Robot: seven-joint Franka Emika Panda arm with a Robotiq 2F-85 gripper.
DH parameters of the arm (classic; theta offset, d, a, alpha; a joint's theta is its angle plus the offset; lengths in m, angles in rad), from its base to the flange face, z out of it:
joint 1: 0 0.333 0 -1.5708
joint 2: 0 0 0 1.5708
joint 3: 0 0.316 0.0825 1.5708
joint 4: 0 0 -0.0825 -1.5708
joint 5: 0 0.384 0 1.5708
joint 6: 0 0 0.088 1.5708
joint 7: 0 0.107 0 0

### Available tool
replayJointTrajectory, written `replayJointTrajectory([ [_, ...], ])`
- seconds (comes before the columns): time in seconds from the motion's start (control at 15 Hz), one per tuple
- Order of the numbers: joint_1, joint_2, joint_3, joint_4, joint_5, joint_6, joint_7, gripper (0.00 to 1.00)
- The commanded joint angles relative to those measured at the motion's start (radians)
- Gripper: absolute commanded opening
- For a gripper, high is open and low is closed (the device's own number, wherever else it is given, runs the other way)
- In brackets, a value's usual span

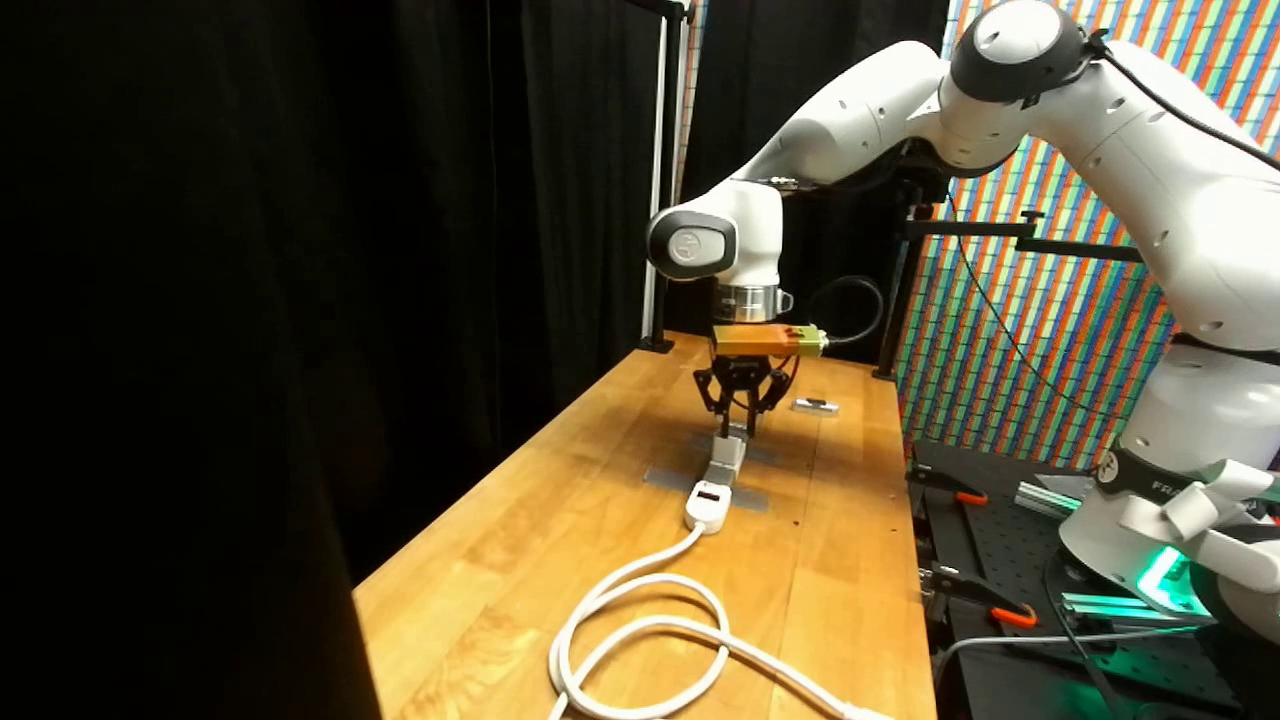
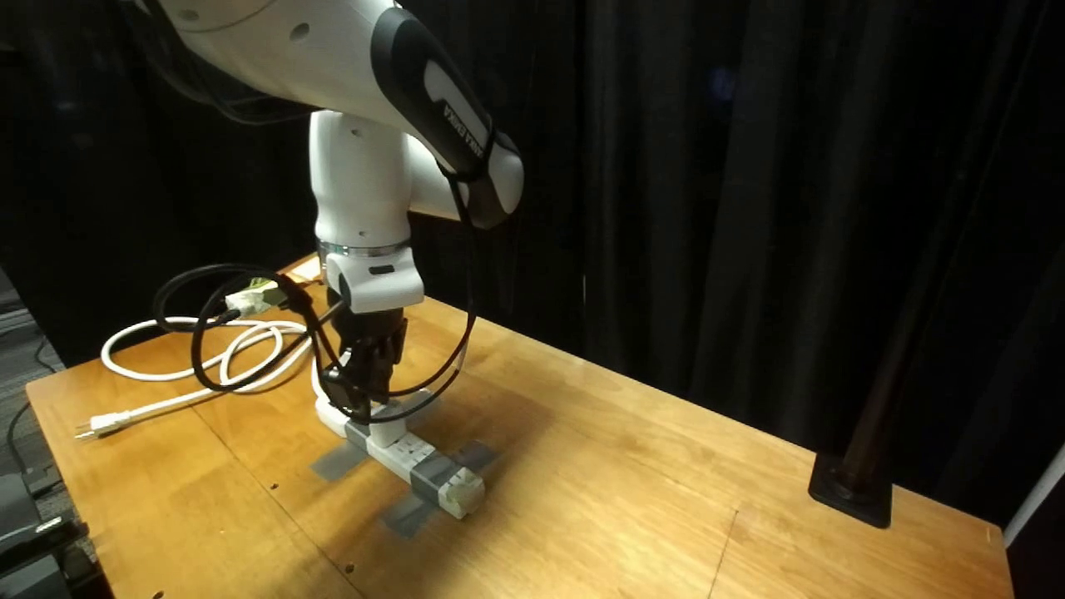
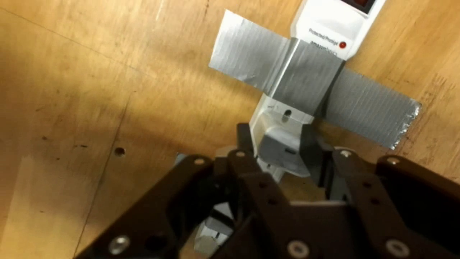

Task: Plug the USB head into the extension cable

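Note:
The extension cable's white socket strip [image 3: 332,23] is taped flat to the wooden table and shows in both exterior views, with its cord [image 1: 640,625] coiled in loops. A white block, the USB head [image 3: 282,145], stands upright on the strip [image 2: 408,456]; its underside, where it meets the sockets, is hidden. My gripper [image 3: 276,142] points straight down with one finger on either side of the USB head. A narrow gap shows beside the left finger [image 3: 245,138]; the right finger [image 3: 312,154] is close against the block or touching it. The jaws stand apart, loosely around it.
Grey tape [image 3: 248,50] crosses the strip at two places. The cord's plug [image 2: 106,424] lies near a table edge. A small metallic piece [image 1: 815,406] lies behind the gripper. A black stand base [image 2: 850,487] is at the table's edge. A black cable [image 2: 208,333] loops from the wrist.

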Motion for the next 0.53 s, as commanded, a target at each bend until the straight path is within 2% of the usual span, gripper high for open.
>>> replayJointTrajectory([
  [0.0,-0.056,-0.137,0.069,-0.142,0.012,-0.012,-0.01,0.72],
  [0.13,-0.11,-0.165,0.146,-0.181,0.012,0.015,-0.03,0.87],
  [0.2,-0.162,-0.161,0.214,-0.196,0.012,0.045,-0.053,0.96],
  [0.27,-0.212,-0.149,0.283,-0.209,0.012,0.079,-0.07,0.99],
  [0.47,-0.338,-0.138,0.427,-0.261,0.012,0.121,-0.11,1.0],
])
